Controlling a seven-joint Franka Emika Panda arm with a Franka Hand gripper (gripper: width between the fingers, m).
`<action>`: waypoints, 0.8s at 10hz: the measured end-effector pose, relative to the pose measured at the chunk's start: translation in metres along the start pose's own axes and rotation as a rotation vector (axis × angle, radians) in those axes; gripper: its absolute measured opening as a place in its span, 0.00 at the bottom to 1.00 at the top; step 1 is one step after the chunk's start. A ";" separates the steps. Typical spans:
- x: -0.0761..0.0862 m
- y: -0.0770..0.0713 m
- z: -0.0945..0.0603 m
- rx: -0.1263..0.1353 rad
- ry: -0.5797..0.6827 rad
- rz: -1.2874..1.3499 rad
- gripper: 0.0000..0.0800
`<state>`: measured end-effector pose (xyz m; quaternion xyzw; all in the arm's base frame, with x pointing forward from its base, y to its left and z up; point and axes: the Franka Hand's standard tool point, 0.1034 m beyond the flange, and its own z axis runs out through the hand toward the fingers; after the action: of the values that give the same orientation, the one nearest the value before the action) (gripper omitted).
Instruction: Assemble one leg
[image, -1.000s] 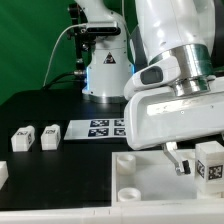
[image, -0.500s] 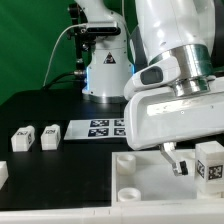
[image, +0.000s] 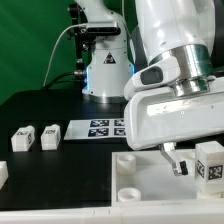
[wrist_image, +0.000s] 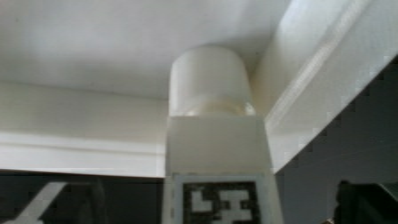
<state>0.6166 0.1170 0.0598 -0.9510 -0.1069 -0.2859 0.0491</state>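
Observation:
A white leg with a black-and-white marker stands upright at the near right corner of the large white panel. My gripper straddles it. One dark finger shows beside the leg with a gap, and the other is out of frame. In the wrist view the leg runs up the middle, its round end against the panel. The dark fingers stand apart from it on both sides. The gripper looks open.
Two more legs lie on the black table at the exterior view's left, and a third sits at the left edge. The marker board lies behind the panel. Round sockets mark the panel. The arm's base stands at the back.

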 end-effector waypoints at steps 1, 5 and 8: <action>0.000 0.000 0.000 0.000 0.000 0.000 0.81; 0.008 -0.003 -0.009 0.017 -0.066 -0.005 0.81; 0.016 -0.008 -0.022 0.057 -0.247 -0.006 0.81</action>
<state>0.6162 0.1239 0.0868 -0.9769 -0.1230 -0.1635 0.0617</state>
